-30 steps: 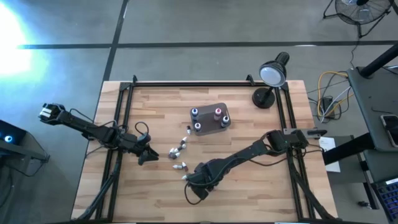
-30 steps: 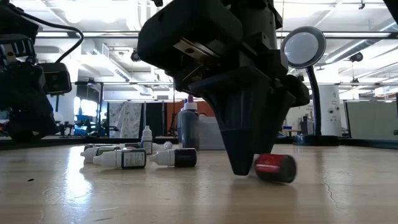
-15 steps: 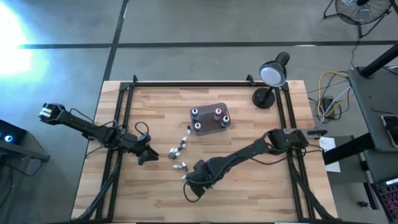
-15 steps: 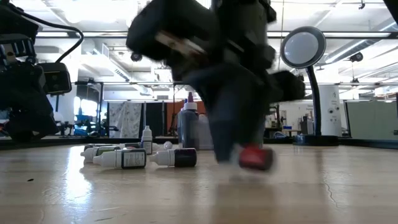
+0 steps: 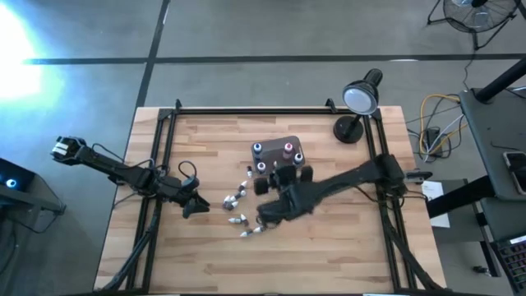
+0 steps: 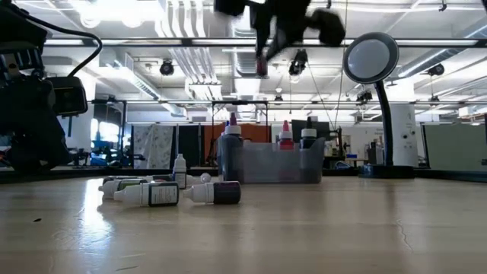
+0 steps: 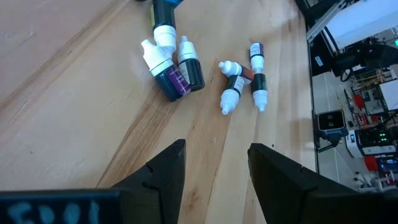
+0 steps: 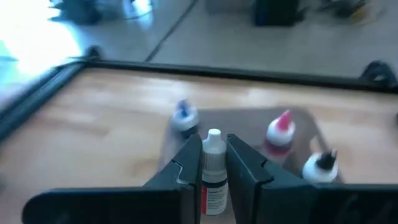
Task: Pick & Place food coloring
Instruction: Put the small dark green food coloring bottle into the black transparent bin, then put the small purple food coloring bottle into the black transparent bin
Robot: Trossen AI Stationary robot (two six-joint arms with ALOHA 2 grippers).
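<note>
Step in hand: transfer. The right end effector [image 8: 214, 171] pinches one food coloring bottle [image 8: 214, 168] upright between its fingers, raised above the worktop [image 5: 345, 255] near the grey tub [image 8: 249, 134]. Next move: align over a free tub slot, then lower. The left end effector [image 7: 214, 165], spread, waits beside the loose bottles [image 7: 177, 71].

White-capped food coloring bottle [image 8: 213, 168] upright between jaws.
</note>
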